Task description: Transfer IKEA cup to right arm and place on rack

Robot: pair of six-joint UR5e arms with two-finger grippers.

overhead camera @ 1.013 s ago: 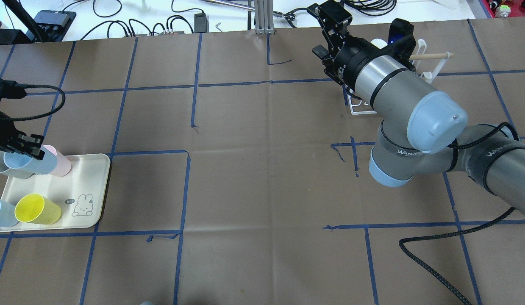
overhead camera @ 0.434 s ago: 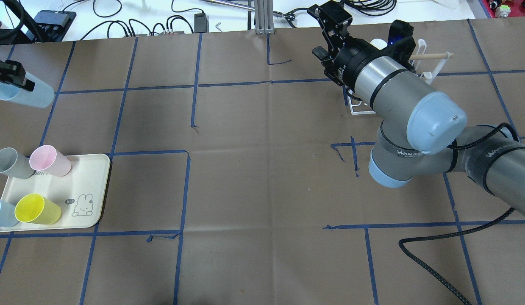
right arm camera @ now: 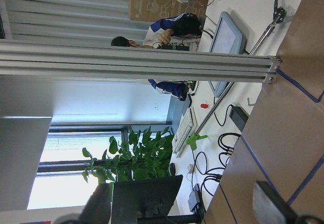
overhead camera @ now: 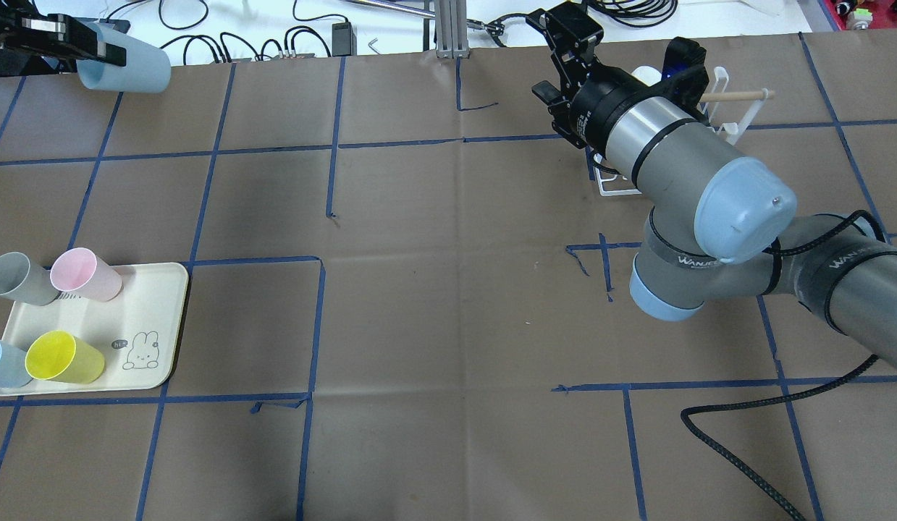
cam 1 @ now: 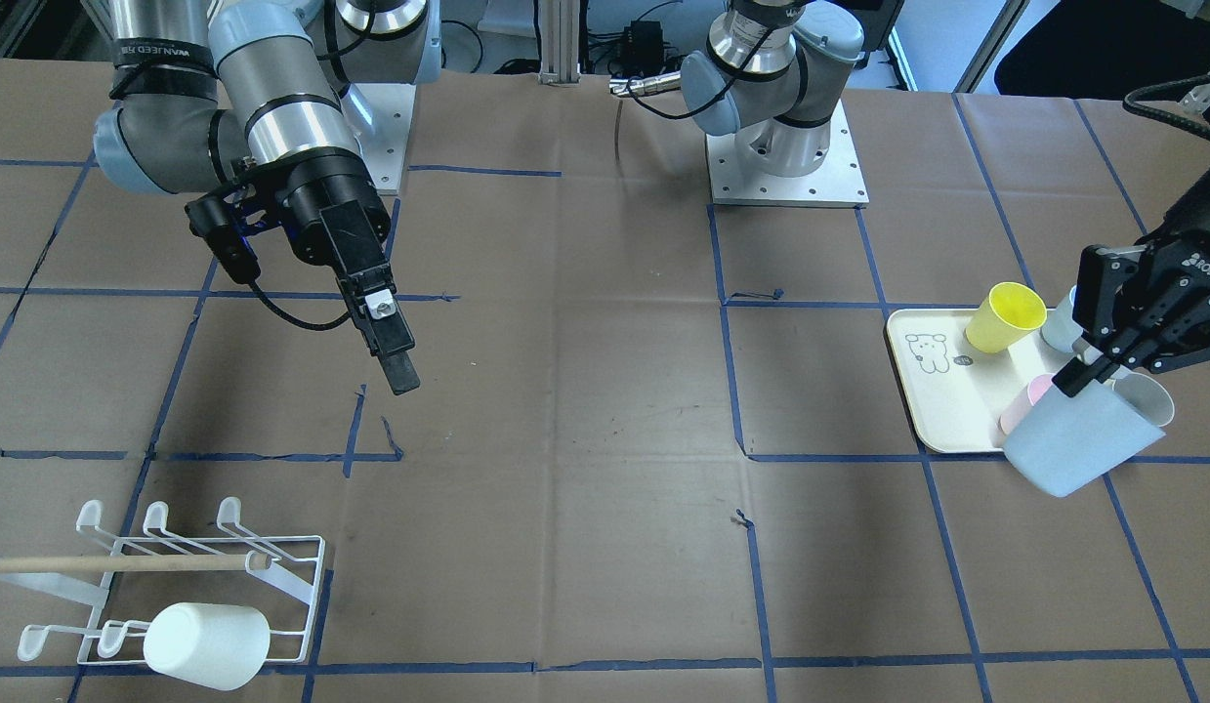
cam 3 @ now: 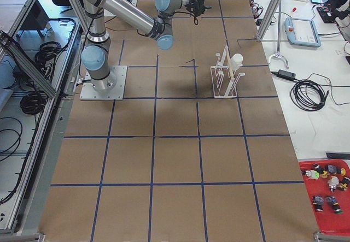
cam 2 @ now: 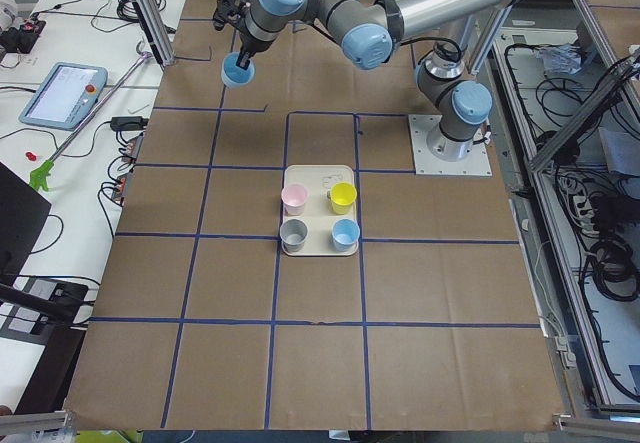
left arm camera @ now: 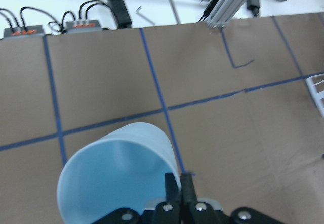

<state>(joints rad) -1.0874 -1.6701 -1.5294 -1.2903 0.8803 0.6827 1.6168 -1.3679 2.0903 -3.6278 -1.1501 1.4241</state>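
Left gripper (cam 1: 1083, 376) is closed on the rim of the pale blue cup (cam 1: 1073, 444). You see it has lifted this cup off the tray (cam 1: 932, 420), and the cup now hangs tilted, high over the counter (cam 1: 605, 508). Right gripper (cam 1: 395, 356) stays open on the side of the rack (cam 1: 292, 586) and has not moved. I think the handover is next.

The held cup (overhead camera: 133, 69) is pale blue. The tray (overhead camera: 155, 297) is cream with a black line drawing. Its cups: grey cup (overhead camera: 17, 279), pink cup (overhead camera: 86, 274), yellow cup (overhead camera: 63, 357), blue cup (overhead camera: 3, 363). The rack (cam 1: 287, 586) is white, the dowel (cam 1: 126, 563) light wood, the rack cup (cam 1: 206, 644) white. The table (overhead camera: 448, 304) is brown, gridded in blue tape.
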